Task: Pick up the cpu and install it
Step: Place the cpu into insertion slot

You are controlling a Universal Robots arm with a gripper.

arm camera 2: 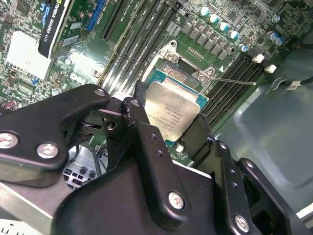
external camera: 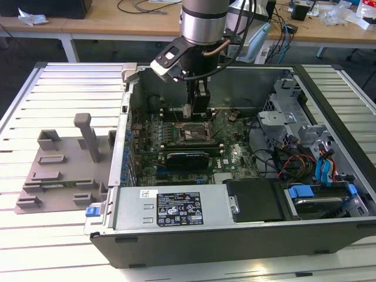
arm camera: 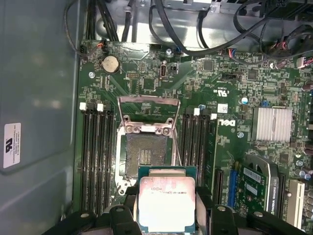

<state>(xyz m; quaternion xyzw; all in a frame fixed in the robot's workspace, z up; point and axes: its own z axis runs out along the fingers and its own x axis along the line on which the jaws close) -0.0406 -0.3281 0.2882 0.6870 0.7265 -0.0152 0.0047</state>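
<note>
The gripper [arm camera: 166,208] is clamped on the cpu [arm camera: 167,196], hanging near the open socket [arm camera: 145,156], at its 12 o'clock in the exterior view. A tilted or offset descent could damage that socket.

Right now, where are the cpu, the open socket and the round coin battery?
cpu [arm camera: 167,203]: first wrist view, middle of its silvery metal top.
socket [arm camera: 145,155]: first wrist view, its bare dark contact field.
coin battery [arm camera: 110,63]: first wrist view, centre of its round face.
</note>
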